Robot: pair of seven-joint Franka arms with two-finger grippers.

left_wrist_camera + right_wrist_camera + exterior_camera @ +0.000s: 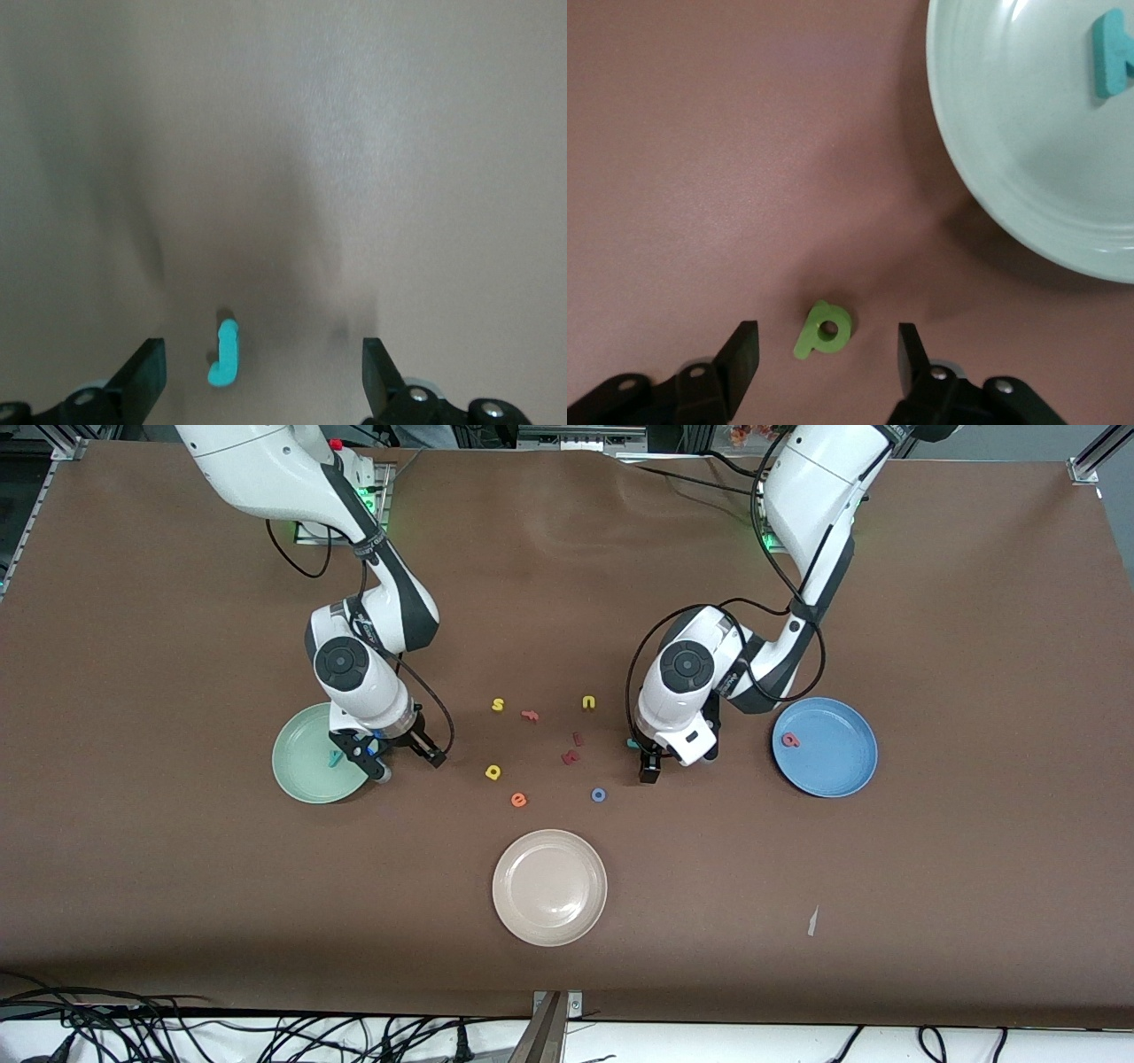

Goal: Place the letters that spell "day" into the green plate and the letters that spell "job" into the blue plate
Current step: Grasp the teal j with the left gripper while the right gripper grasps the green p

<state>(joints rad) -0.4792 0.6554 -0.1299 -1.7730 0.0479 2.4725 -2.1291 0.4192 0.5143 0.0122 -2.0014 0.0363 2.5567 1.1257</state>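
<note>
Your left hand [264,376] brackets the teal j [225,352], open; your right hand [826,354] likewise the green d [823,328], both on the table [930,850].

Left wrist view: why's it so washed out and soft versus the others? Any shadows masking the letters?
Left wrist view: pale, hazy, a soft dark shadow around the teal j, which stays readable. Right wrist view: sharper; shadow beside the olive-green d and under the green plate rim. Front view: even light, mild sheen on the beige plate.

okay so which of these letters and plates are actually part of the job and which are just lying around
Part of the job:
green plate, teal y in it
blue plate, pink-red b in it
olive-green d
teal j
yellow a
blue o

Lying about:
beige plate
yellow s
yellow u
orange e
</note>
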